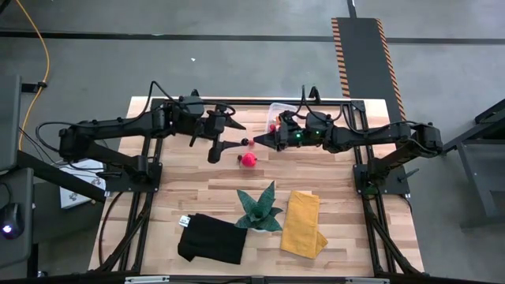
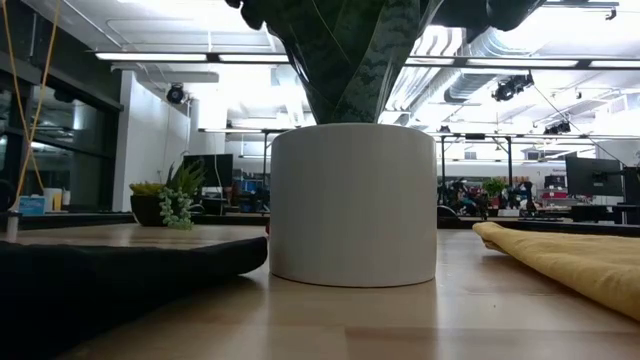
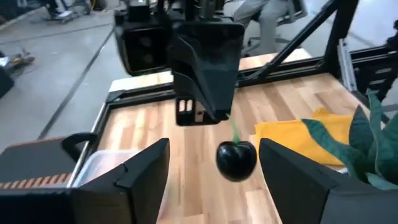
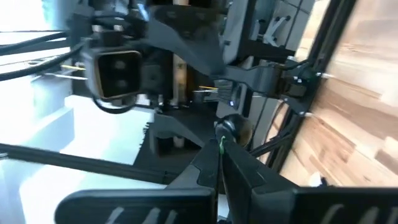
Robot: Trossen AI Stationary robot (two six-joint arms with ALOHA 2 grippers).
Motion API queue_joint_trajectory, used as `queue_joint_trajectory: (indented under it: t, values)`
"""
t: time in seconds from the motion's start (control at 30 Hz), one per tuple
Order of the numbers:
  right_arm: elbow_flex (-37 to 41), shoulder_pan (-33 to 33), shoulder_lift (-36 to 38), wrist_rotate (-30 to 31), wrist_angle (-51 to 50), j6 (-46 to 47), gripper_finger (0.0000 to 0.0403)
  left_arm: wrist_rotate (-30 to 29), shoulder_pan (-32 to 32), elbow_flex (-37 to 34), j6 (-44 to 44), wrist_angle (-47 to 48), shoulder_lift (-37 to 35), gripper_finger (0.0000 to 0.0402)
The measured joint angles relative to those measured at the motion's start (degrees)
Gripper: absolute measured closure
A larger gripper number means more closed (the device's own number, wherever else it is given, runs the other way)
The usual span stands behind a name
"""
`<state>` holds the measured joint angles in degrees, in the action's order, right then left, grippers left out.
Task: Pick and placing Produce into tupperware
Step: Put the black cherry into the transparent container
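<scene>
Fingers of my right gripper (image 1: 256,142) pinch the green stem of a dark cherry (image 3: 236,160), hanging it between the spread fingers of my left gripper (image 1: 229,144) above bare wood. The tupperware (image 1: 278,110) sits near the table's far edge, a red fruit (image 1: 248,159) just below the grippers.

low view: white round plant pot (image 2: 352,205) blocks everything behind it | high view: clear plastic rectangular tub (image 1: 278,110) partly hidden beneath right arm; contents too small to tell
</scene>
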<state>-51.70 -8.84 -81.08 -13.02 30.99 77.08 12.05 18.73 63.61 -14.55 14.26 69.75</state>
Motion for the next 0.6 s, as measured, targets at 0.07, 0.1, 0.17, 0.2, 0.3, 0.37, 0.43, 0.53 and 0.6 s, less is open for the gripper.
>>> queue_joint_trajectory:
  t: [0.07,0.1,0.17,0.2,0.3,0.37,0.43,0.53,0.6]
  values:
    - [0.0,0.0,0.0,0.9,-1.2,0.0,0.0403,-1.8,0.0,1.4,-0.3,1.4,-0.3,0.0163]
    - [0.0,-0.2,0.0,1.0,-1.9,-0.2,0.0403,-2.6,0.0,2.5,-0.6,1.9,-0.3,0.0163]
    - [0.0,-0.3,0.0,1.9,-2.6,-0.5,0.0403,-3.4,0.0,4.8,-1.5,5.2,-0.8,0.0163]
    - [0.0,-0.5,0.0,2.4,-2.7,-0.6,0.0403,-4.2,0.0,6.2,-1.9,6.0,-0.8,0.0163]
    - [0.0,-1.3,0.0,3.9,-3.7,-1.4,0.0403,-5.5,0.0,9.7,-2.1,10.1,-0.8,0.0163]
    - [0.0,-1.8,0.0,4.7,-5.9,-2.4,0.0403,-5.7,0.0,11.8,-2.1,12.6,-0.8,0.0163]
    - [0.0,-2.2,0.0,5.7,-8.4,-3.7,0.0403,-6.1,0.0,13.6,-2.1,15.0,-0.8,0.0163]
    - [0.0,-2.8,0.0,6.0,-11.5,-6.3,0.0403,-7.4,0.0,15.7,-1.7,18.6,-0.8,0.0163]
    - [0.0,-3.2,0.0,6.0,-13.9,-7.7,0.0403,-7.7,0.0,16.8,-1.7,20.3,-0.8,0.0163]
